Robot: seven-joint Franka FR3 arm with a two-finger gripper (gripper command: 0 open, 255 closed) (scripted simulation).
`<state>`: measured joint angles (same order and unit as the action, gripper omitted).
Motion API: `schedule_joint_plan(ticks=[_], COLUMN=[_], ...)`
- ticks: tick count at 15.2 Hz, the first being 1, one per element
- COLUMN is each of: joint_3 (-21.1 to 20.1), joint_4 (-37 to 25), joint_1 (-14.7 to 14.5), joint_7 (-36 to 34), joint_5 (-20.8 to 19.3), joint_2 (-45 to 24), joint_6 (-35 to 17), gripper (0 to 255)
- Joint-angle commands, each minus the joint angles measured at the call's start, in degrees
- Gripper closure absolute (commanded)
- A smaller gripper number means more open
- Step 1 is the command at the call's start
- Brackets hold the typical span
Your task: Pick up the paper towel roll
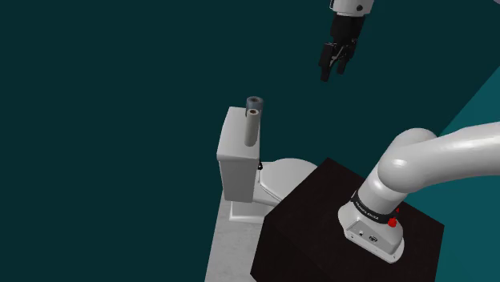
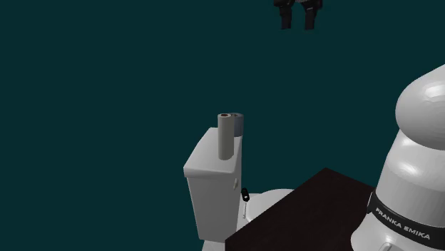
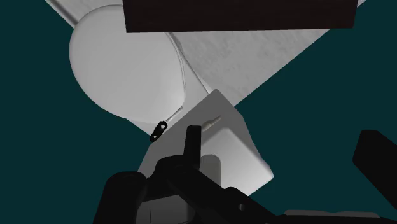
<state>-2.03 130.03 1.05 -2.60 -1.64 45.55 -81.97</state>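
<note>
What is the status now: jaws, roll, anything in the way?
Jaws open, empty, well above the tank. Tall roll upright on the tank, untouched. Darker roll close beside it.

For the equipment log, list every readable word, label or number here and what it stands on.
"FRANKA EMIKA": white letters on the black band around the white arm near its base.
In the shoulder view, the lettering on that band is too small to read.
</note>
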Motion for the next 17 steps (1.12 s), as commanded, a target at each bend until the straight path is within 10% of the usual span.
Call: schedule_joint_plan(ticks=[1,17], joint_3=[0.0,4.23], joint_4=[0.0,-0.76], joint_1=[0.0,-0.15], joint_7=[0.0,8.0], joint_5=[0.0,-2.04], joint_2=[0.0,-26.84], joint_6=[0.0,-27.27], gripper=[0,0])
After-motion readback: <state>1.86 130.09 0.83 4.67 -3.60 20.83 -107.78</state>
